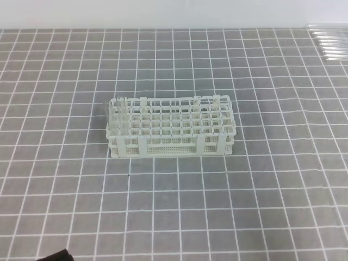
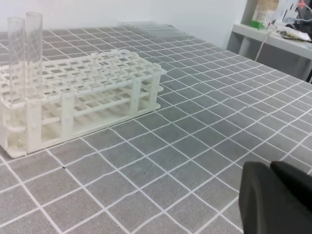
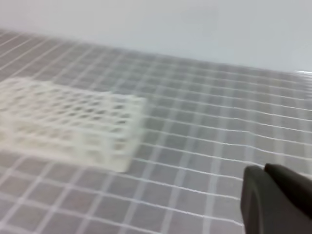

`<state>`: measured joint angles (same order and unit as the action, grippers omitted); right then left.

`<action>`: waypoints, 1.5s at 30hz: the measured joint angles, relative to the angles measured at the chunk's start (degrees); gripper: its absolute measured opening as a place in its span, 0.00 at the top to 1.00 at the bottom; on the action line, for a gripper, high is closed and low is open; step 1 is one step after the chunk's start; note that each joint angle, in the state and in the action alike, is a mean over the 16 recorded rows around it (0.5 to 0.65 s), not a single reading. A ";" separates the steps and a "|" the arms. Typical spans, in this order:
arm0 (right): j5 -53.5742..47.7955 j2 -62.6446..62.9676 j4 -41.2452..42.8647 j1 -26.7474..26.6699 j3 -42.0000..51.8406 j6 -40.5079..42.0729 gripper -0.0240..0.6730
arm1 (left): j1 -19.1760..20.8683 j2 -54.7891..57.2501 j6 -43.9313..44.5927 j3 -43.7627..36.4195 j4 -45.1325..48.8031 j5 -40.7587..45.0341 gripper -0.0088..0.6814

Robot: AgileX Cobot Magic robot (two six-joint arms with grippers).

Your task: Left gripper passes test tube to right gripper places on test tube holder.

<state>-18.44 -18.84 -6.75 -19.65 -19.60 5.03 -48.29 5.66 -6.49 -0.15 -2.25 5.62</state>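
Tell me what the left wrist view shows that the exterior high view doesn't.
Only the left wrist view shows the left hand clearly, shut and holding nothing, plus a cluttered shelf by the far wall, and it makes plain two clear tubes standing upright in the rack's end. Only the exterior high view shows the whole rack from above. Both share spare tubes lying at the mat's far right edge and the white test tube holder on the gridded grey mat.
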 joint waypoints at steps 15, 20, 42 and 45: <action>2.95 19.43 -9.00 15.53 16.95 0.39 0.98 | 0.00 0.00 0.00 0.00 0.00 0.04 0.99; 2.75 19.77 -9.39 15.92 17.66 2.30 0.98 | 0.01 -0.04 0.00 0.10 -0.01 0.20 0.99; 0.07 19.77 -4.26 15.78 19.78 7.23 0.98 | -0.01 0.01 0.00 -0.14 0.01 0.01 0.99; -0.26 19.77 -4.34 15.78 19.78 7.23 0.98 | -0.01 0.01 0.00 -0.14 0.01 0.01 0.99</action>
<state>-18.70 0.93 -11.09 -3.87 0.18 12.26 -48.30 5.67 -6.49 -0.29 -2.24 5.64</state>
